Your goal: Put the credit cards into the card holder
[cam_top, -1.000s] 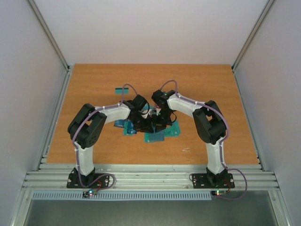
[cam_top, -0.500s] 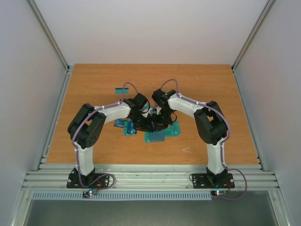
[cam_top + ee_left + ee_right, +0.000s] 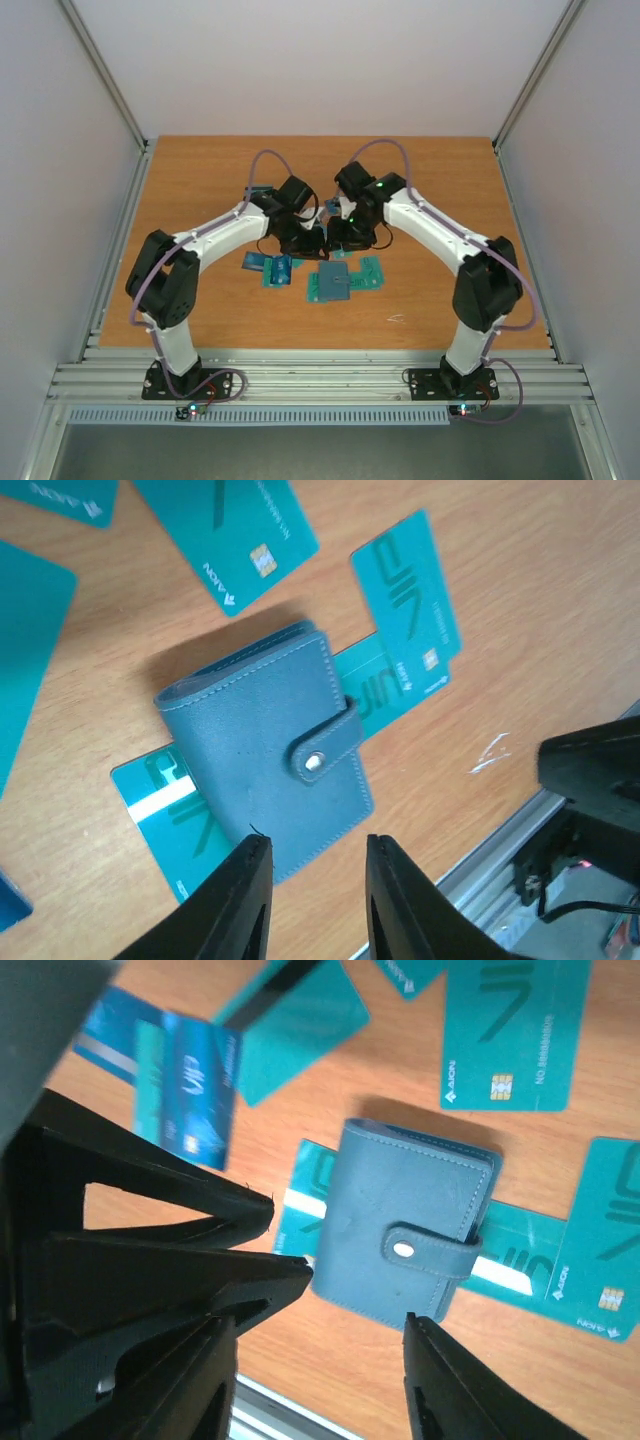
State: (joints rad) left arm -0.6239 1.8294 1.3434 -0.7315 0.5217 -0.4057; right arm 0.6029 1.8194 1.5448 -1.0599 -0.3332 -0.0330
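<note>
Plainly, holder (image 3: 265,760) lies shut atop cards (image 3: 405,600) poking out at 2 and 7 o'clock; left gripper (image 3: 315,900) narrowly parted, right gripper (image 3: 320,1390) wider, both empty.

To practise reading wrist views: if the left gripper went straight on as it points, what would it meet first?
Probably the closed grey-blue snap-strap card holder just ahead; depth is unclear.

Card holder (image 3: 250,745) dull grey-blue, silver snap (image 3: 314,763); credit cards (image 3: 405,590) teal, one blurred, perhaps blue.
</note>
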